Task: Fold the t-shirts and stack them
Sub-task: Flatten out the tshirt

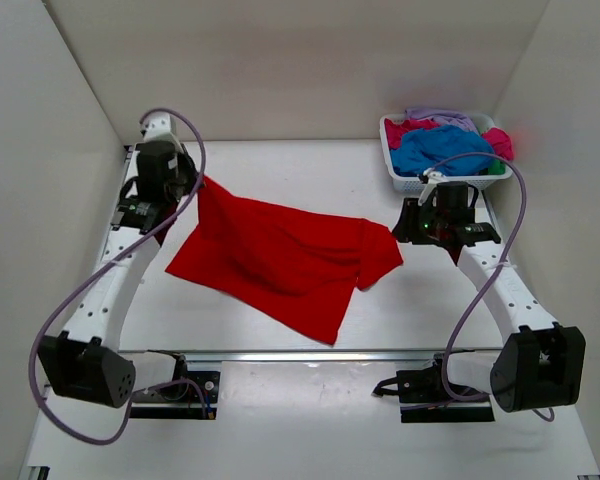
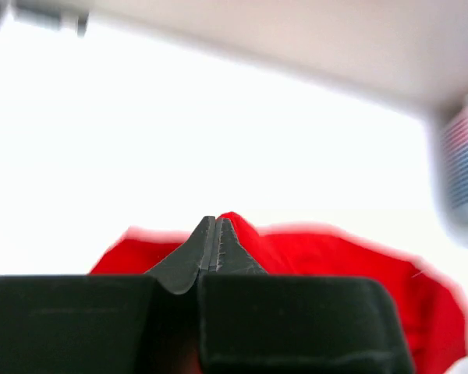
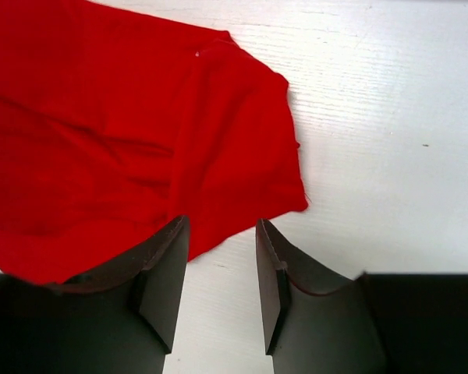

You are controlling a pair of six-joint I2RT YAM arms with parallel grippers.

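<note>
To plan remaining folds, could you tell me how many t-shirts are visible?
5: red on the table; blue, pink, lavender, green in the basket; others may be hidden.

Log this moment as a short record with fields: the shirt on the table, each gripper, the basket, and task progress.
red t-shirt: spread rumpled on the table, unfolded, far left corner raised off the surface
left gripper: shut on the red t-shirt at that raised corner
right gripper: open, at the edge of the shirt's right sleeve, gripping nothing
basket: far right of the table, holding a blue t-shirt, pink t-shirt and lavender t-shirt, bunched together
stack: none started
</note>
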